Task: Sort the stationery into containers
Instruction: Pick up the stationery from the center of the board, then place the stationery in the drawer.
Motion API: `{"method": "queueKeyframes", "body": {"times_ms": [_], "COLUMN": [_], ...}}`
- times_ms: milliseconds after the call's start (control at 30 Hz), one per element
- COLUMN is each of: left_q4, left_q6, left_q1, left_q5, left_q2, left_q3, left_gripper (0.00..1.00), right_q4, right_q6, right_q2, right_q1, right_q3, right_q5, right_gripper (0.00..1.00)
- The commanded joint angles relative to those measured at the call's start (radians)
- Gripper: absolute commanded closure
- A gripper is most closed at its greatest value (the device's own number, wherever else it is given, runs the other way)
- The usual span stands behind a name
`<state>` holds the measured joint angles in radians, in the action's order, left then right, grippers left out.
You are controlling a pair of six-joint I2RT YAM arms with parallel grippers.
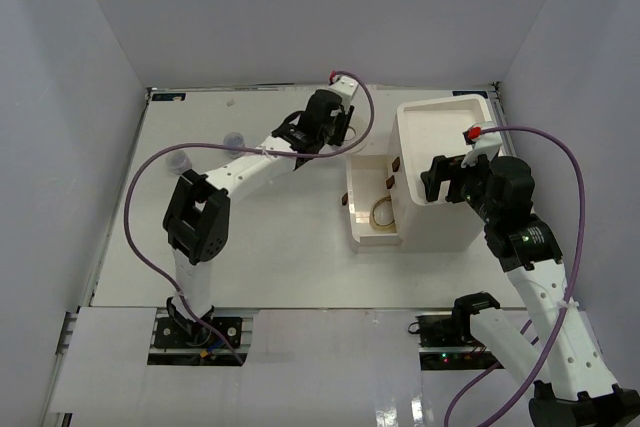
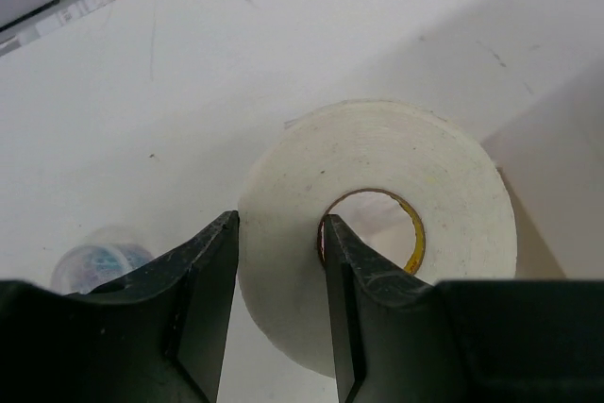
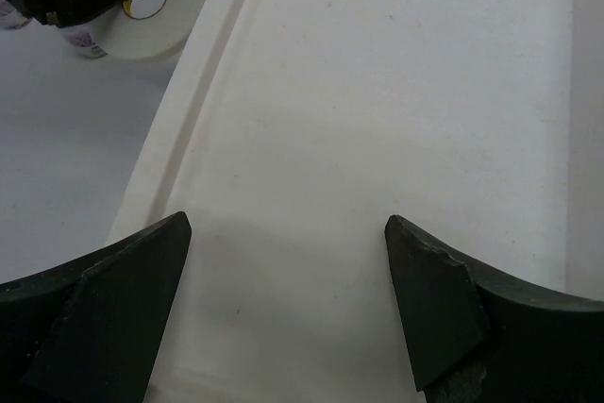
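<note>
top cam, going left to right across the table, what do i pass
clear jar → second clear jar → left gripper, closed on the tape ring → pulled-out drawer → white organiser

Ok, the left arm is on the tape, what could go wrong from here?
1. The left gripper pinches only one side of the tape ring, one finger in the hole; lifted, it may tilt or slip.
2. A small jar sits close beside that gripper and could get knocked.
3. The right gripper hangs open over the organiser, so the arms may crowd there.
</note>
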<state>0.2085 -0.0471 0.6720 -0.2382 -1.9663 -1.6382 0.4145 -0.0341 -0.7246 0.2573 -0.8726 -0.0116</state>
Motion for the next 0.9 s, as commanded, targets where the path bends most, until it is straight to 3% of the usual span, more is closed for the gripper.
{"method": "queueKeyframes", "body": {"times_ms": [0,200,633,867], "left_q4": [0.052,0.121,0.155,0.158], "left_q6": [0.071,0.075,0.024,-0.010], "left_q1": [0.089,0.156,0.262,0.276], "left_q5": [-0.084,-0.159,-0.185,-0.153], "left_q2": [0.060,0.052,-0.049,-0.060], "left_q3": [0.037,0.043,0.008,-0.017], "left_gripper": [0.50,0.49,0.47,0.39], "right_q4": [0.043,0.041,0.049,0.049], "right_q6": [-0.015,-0.016,-0.016,-0.016], "right_q2": [0.008,0.011,0.016,0.016], "right_q1": [0.003,0.002,0.002,0.002], "right_q3": [0.015,0.017,0.017,0.017], "right_q5": [-0.018,-0.022,-0.019,-0.019], "right_gripper": [0.10,0.10,0.10,0.10]}}
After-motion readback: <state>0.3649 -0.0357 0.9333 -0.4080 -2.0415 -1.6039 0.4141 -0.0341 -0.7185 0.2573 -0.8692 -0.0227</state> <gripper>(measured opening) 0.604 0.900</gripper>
